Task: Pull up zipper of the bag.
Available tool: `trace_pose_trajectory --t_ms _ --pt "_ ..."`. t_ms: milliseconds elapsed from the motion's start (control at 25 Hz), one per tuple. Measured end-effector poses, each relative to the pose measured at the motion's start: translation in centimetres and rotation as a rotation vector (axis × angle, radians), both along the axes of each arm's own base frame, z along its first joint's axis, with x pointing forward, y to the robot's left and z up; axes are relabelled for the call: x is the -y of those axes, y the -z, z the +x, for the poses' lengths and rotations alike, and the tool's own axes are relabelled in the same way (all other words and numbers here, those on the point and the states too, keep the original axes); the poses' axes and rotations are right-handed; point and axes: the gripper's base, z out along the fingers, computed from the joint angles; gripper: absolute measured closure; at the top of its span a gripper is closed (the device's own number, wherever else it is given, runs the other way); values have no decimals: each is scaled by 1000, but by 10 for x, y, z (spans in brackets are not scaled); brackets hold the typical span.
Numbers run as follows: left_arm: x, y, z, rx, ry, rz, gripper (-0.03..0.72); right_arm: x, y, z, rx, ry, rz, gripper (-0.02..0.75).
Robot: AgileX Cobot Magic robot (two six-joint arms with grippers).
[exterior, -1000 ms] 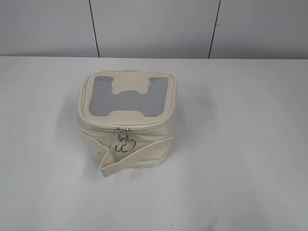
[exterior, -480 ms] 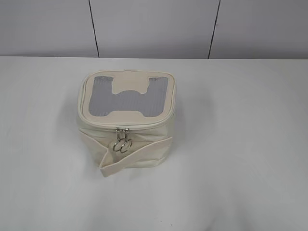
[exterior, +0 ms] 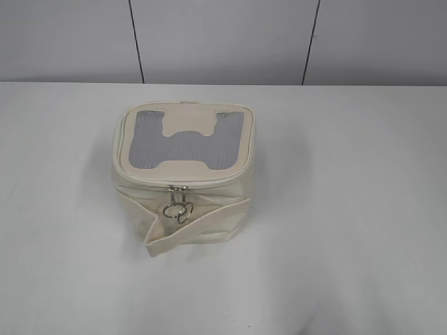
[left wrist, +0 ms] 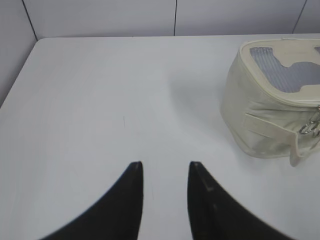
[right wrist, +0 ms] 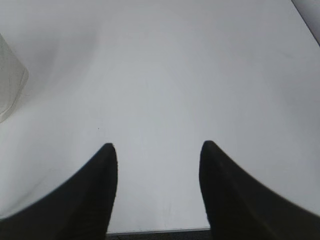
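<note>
The cream-white boxy bag (exterior: 209, 209) stands on the white table (exterior: 349, 209), left of centre, its cream lid with the grey mesh H patch facing up. The zipper (exterior: 178, 181) runs round the lid rim; its two silver sliders sit together at the front, ring pulls (exterior: 177, 209) hanging down. The bag also shows in the left wrist view (left wrist: 260, 125), with the ring pulls (left wrist: 311, 127) at the right edge, and as a sliver in the right wrist view (right wrist: 10, 85). My left gripper (left wrist: 165, 165) is open and empty, well left of the bag. My right gripper (right wrist: 157, 147) is open and empty over bare table.
A flat cream strap (exterior: 195, 227) sticks out across the bag's front. A grey panelled wall (exterior: 223, 42) closes the far side of the table. The table's front edge shows under the right gripper (right wrist: 160, 231).
The ring pulls on the zipper sliders have swung slightly to the left. Nothing else has moved; neither gripper shows in the exterior view.
</note>
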Motion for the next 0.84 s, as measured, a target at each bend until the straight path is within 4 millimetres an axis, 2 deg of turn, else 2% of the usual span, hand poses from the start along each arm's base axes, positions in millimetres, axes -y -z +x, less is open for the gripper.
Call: trace_pose_trajectory --t_ms 840 --pt "0 0 0 0 1 1 452 0 0 0 0 0 0 314"
